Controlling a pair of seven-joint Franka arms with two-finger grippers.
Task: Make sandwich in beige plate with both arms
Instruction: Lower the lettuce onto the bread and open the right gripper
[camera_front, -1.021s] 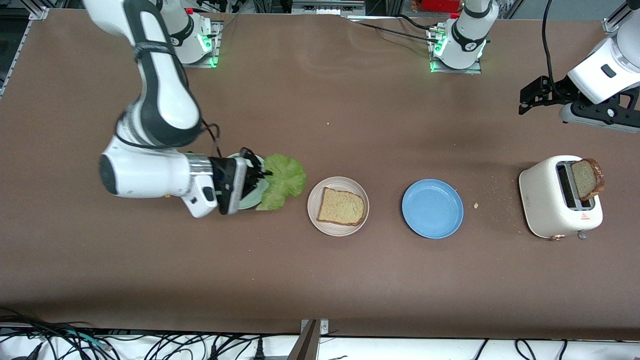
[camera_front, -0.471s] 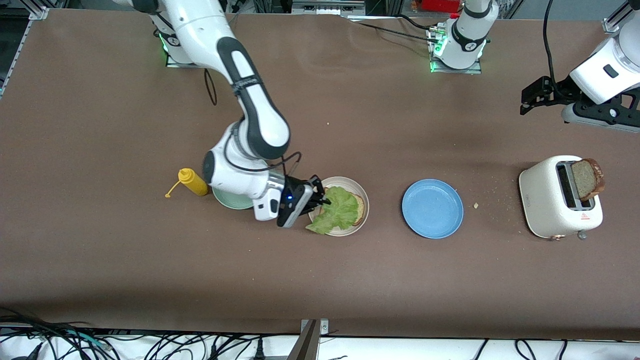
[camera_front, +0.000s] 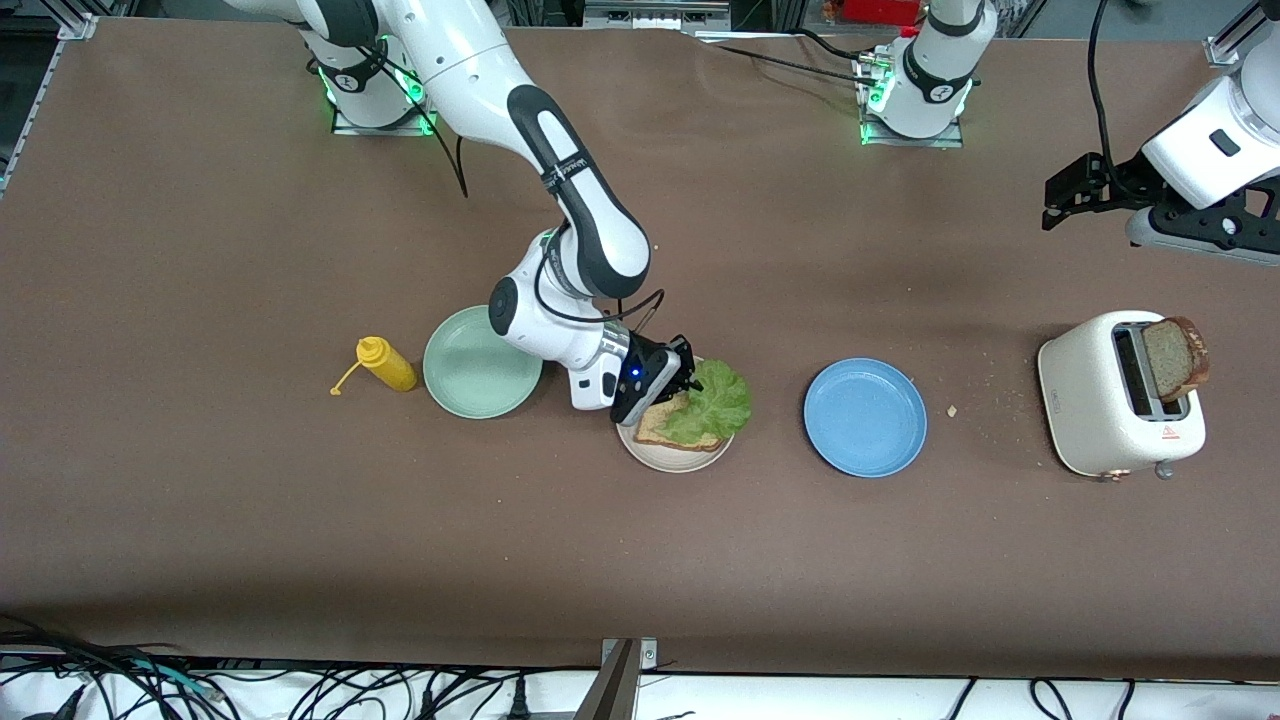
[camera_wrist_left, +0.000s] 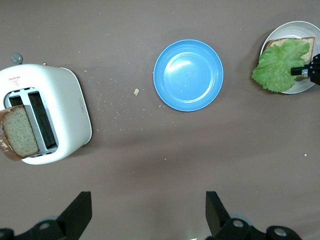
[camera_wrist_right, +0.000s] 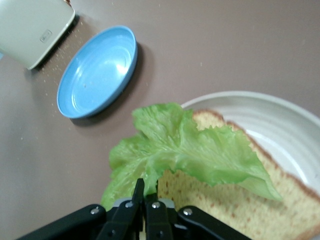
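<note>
We count three plates on the desk, the beige plate (camera_front: 672, 458) among them, and two bread slices. The right pincer (camera_front: 690, 379), clamped on the lettuce leaf (camera_front: 712, 404), has carried it from the mint-green plate (camera_front: 478, 362) over the bread slice (camera_front: 668, 432); the left pincer (camera_front: 1072, 190) waits apart.

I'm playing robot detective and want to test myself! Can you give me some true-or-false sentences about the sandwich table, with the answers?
1. The right gripper pinches the lettuce over the bread on the beige plate. True.
2. The blue plate has bread on it. False: nothing lies on it.
3. A slice sticks out of the toaster. True.
4. The left gripper holds the yellow bottle. False: its jaws are open, holding nothing, and the bottle stands beside the green plate.
</note>
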